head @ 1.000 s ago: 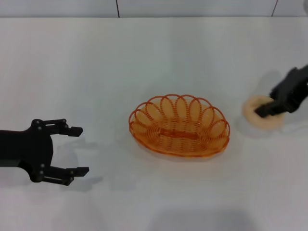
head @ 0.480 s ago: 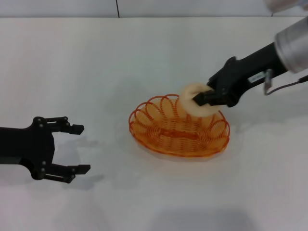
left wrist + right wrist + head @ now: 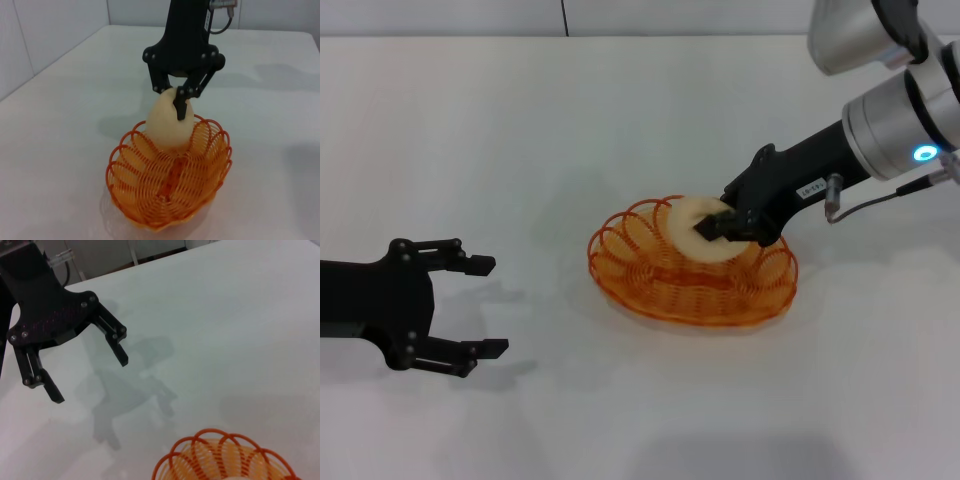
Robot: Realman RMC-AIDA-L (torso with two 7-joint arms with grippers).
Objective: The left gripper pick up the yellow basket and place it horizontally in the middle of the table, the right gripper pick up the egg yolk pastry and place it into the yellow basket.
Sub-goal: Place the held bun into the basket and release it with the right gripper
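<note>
White desk [image 3: 620, 120]: plain surface, carrying one basket and no other loose articles in view; a wall seam shows along the far edge.

Yellow basket [image 3: 692, 262]: oval wire form, orange-yellow, looped rim. Stands upright on its base near the middle of the desk, long axis running left to right across the head view. Also seen end-on in the left wrist view [image 3: 170, 177], and its rim only in the right wrist view [image 3: 227, 460].

Egg yolk pastry [image 3: 698, 229]: pale cream dome, held tilted on edge over the far half of the basket, its lower edge down among the far rim loops [image 3: 170, 122]. Whether it touches the basket floor cannot be told.

Right gripper [image 3: 718, 226]: reaches in from the right and far side, above the basket's right half; jaws pinching the pastry from above [image 3: 181, 102]. Its arm crosses over the basket's far right rim.

Left gripper [image 3: 470, 308]: low over the desk at the left, well apart from the basket, jaws spread wide and holding nothing [image 3: 85, 372].

Open desk lies between left gripper and basket, and all along the near side.
</note>
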